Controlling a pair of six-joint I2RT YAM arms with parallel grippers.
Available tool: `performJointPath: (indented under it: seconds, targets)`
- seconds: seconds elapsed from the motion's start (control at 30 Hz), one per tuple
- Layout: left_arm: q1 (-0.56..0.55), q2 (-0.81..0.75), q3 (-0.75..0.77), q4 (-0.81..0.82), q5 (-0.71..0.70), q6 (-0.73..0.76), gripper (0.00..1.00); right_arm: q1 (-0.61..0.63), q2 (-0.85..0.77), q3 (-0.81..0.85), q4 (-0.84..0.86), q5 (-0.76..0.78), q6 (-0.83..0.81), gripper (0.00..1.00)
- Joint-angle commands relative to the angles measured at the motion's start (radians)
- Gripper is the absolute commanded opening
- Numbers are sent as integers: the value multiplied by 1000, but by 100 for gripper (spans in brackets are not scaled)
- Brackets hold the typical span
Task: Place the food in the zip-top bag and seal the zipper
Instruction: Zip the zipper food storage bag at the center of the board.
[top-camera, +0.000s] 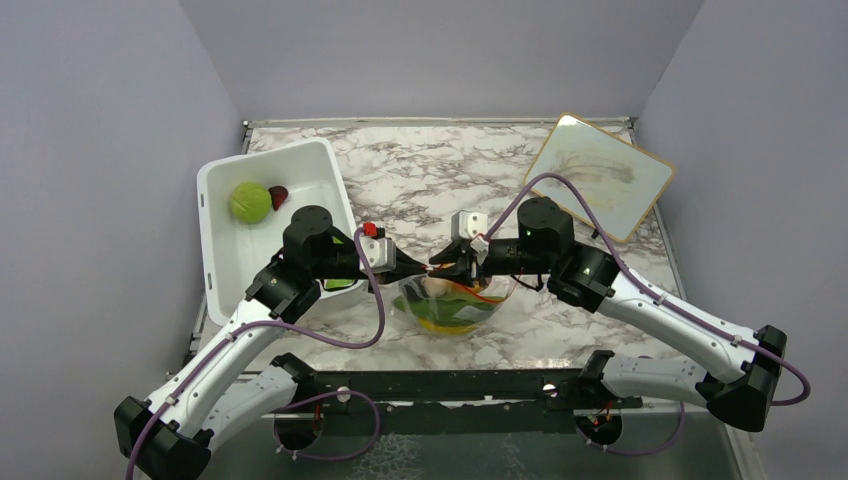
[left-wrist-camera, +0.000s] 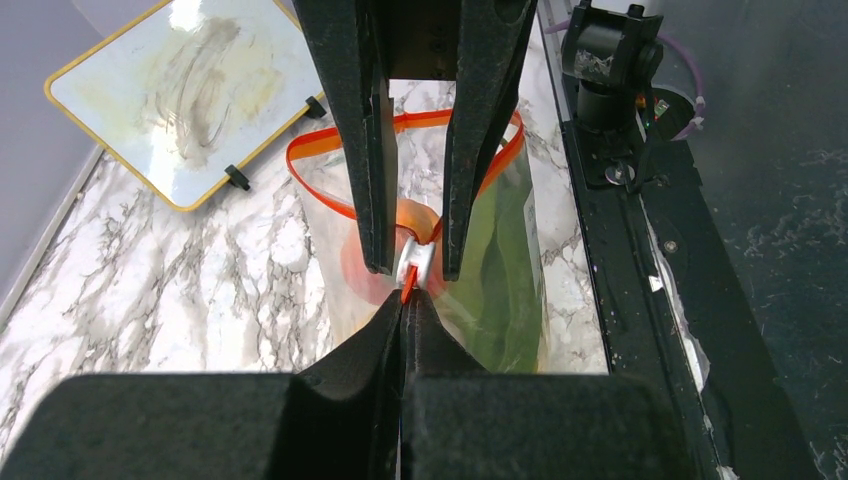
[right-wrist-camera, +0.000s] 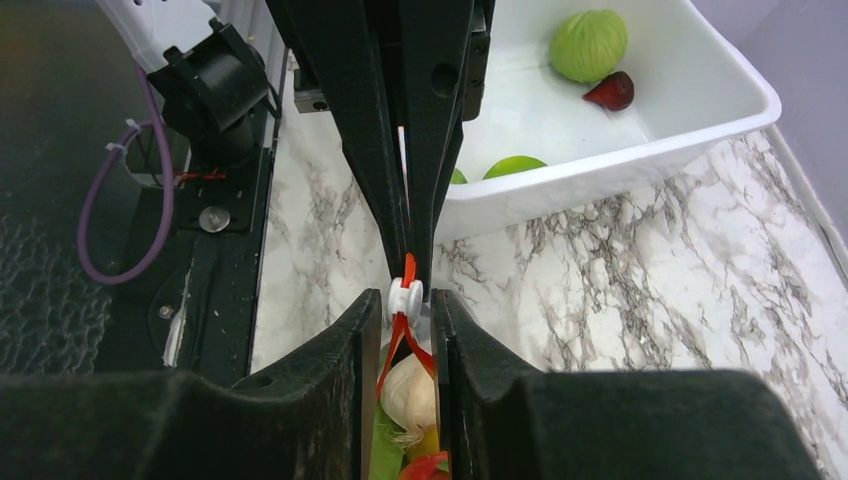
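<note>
The clear zip-top bag (top-camera: 455, 310) stands at mid-table between both grippers. It holds food: a beige garlic (right-wrist-camera: 410, 395) with green, yellow and red pieces. Its red-orange zipper (left-wrist-camera: 420, 118) loops open along the mouth. My left gripper (left-wrist-camera: 407, 300) is shut on the zipper's end. My right gripper (right-wrist-camera: 405, 300) straddles the white slider (right-wrist-camera: 405, 297), with thin gaps on both sides. In the top view the left gripper (top-camera: 425, 268) and right gripper (top-camera: 447, 268) meet tip to tip above the bag.
A white tub (top-camera: 215, 180) stands at the left. It holds a green round fruit (top-camera: 250, 202), a dark red piece (top-camera: 279, 195) and green pieces (right-wrist-camera: 515, 165). A framed whiteboard (top-camera: 598, 177) leans at the back right. A black rail (top-camera: 450, 385) runs along the near edge.
</note>
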Motion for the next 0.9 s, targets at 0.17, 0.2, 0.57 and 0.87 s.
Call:
performJointPath:
  seconds: [0.17, 0.2, 0.57, 0.87]
  targets:
    - [-5, -23, -5, 25, 32, 28, 0, 2, -13, 0, 60, 1, 15, 6]
    - [-5, -32, -8, 32, 34, 29, 0, 2, -17, -6, 60, 3, 16, 3]
    - [-5, -78, -32, 40, 49, 42, 0, 2, -68, -44, -106, 130, 16, 1]
    - [-4, -75, 7, -24, 13, 81, 0, 2, -107, -7, -243, 272, -1, 1]
